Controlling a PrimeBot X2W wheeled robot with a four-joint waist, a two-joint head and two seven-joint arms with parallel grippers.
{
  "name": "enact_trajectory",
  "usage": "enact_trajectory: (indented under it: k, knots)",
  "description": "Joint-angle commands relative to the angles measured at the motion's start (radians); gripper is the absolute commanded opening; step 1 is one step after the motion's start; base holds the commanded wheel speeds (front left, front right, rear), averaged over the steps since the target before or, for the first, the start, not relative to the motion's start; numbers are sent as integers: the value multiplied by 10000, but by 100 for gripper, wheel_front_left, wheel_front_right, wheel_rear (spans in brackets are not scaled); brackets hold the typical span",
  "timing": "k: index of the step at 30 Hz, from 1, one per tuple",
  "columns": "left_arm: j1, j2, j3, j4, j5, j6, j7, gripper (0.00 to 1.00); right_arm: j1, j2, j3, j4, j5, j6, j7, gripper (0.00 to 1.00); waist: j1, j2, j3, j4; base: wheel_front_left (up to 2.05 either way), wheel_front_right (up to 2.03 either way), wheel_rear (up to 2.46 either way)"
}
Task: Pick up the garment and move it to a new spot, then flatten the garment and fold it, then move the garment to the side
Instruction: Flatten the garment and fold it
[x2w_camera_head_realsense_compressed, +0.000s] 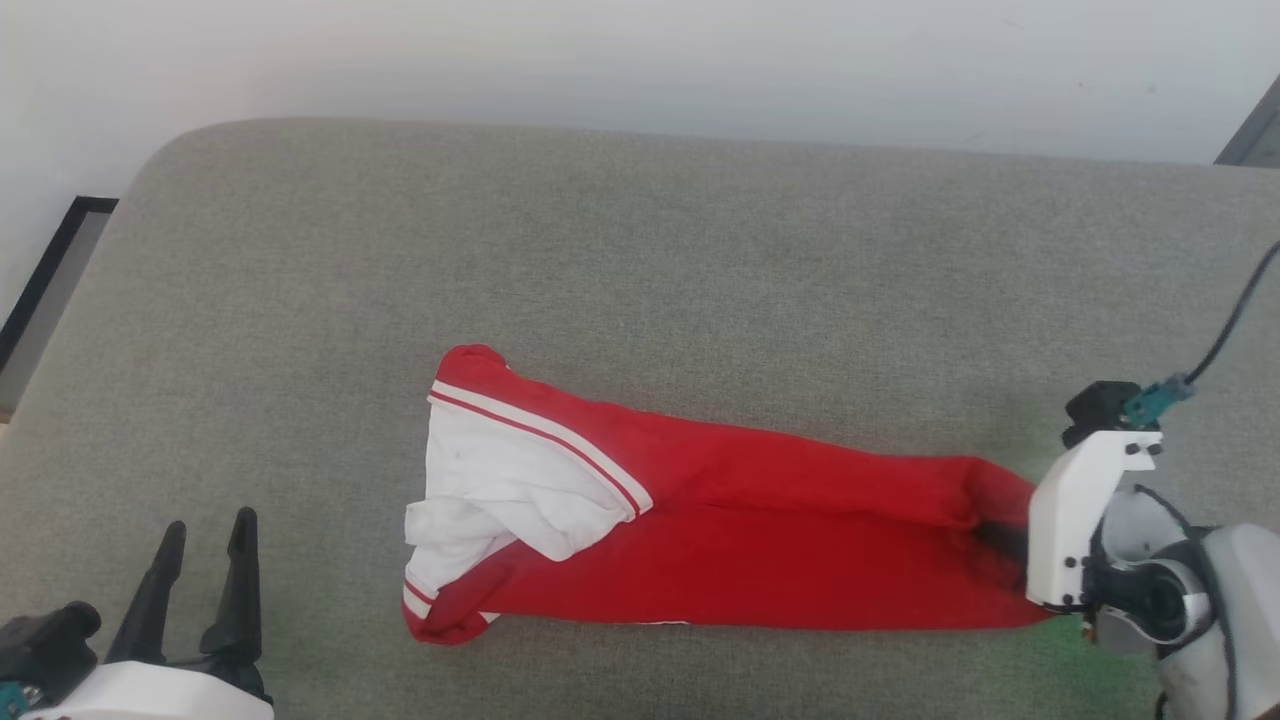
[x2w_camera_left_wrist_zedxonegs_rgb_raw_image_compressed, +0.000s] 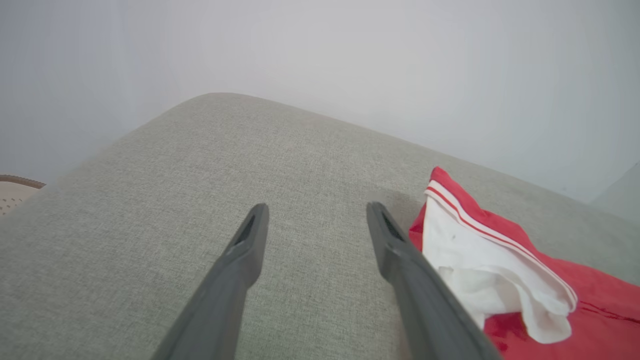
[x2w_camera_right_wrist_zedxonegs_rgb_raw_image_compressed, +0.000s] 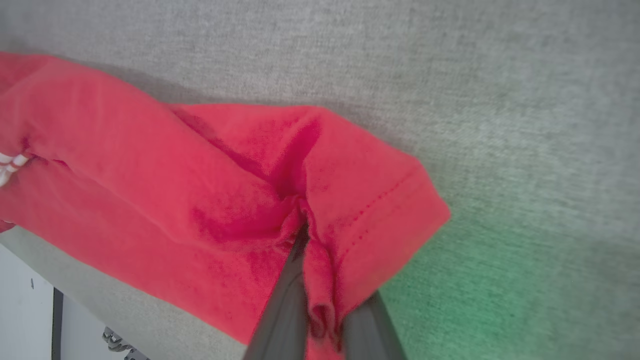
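Note:
The garment (x2w_camera_head_realsense_compressed: 780, 520) lies bunched in a long band across the grey upholstered surface (x2w_camera_head_realsense_compressed: 600, 250), red with a white, red-striped sleeve (x2w_camera_head_realsense_compressed: 500, 480) at its left end. My right gripper (x2w_camera_head_realsense_compressed: 1000, 540) is at the band's right end, mostly hidden behind its white wrist. In the right wrist view that gripper (x2w_camera_right_wrist_zedxonegs_rgb_raw_image_compressed: 312, 250) is shut on a pinched fold of the garment (x2w_camera_right_wrist_zedxonegs_rgb_raw_image_compressed: 200, 190) near its stitched hem. My left gripper (x2w_camera_head_realsense_compressed: 210, 520) stands open at the lower left, well apart from the cloth. In the left wrist view the gripper (x2w_camera_left_wrist_zedxonegs_rgb_raw_image_compressed: 317, 207) is empty, with the garment (x2w_camera_left_wrist_zedxonegs_rgb_raw_image_compressed: 500, 260) to its right.
A pale wall runs behind the grey surface, whose rounded far-left corner (x2w_camera_head_realsense_compressed: 170, 150) drops off. A dark-framed panel (x2w_camera_head_realsense_compressed: 50, 280) sits beyond the left edge. A black cable (x2w_camera_head_realsense_compressed: 1230, 320) trails from the right wrist. A green glow (x2w_camera_right_wrist_zedxonegs_rgb_raw_image_compressed: 475, 300) tints the grey surface there.

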Motion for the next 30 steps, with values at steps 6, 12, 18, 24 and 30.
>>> enact_trajectory:
  k: [6,12,18,24,30]
  knots:
    - [248,-90,-98,-257,67,-20,-45,100,166,-414,-231,3,130,-8,-256,0,0,-1,-139,-43,0,0,0]
    - [398,-133,-404,-535,171,-21,-45,100,144,-792,-641,126,9,-8,-469,0,0,-1,-234,-121,0,0,0]
    - [336,-301,-558,-819,276,-21,-45,100,25,-1150,-1195,359,-271,-8,-632,0,0,-1,-248,-192,0,0,0]
    - [341,-616,-630,-1013,406,-21,-45,100,-61,-1418,-1749,612,-627,-8,-825,0,0,-1,-269,-256,0,0,0]
    - [400,-793,-674,-1113,542,-22,-45,100,-138,-1590,-2273,836,-1011,-8,-994,0,0,-1,-306,-306,0,0,0]
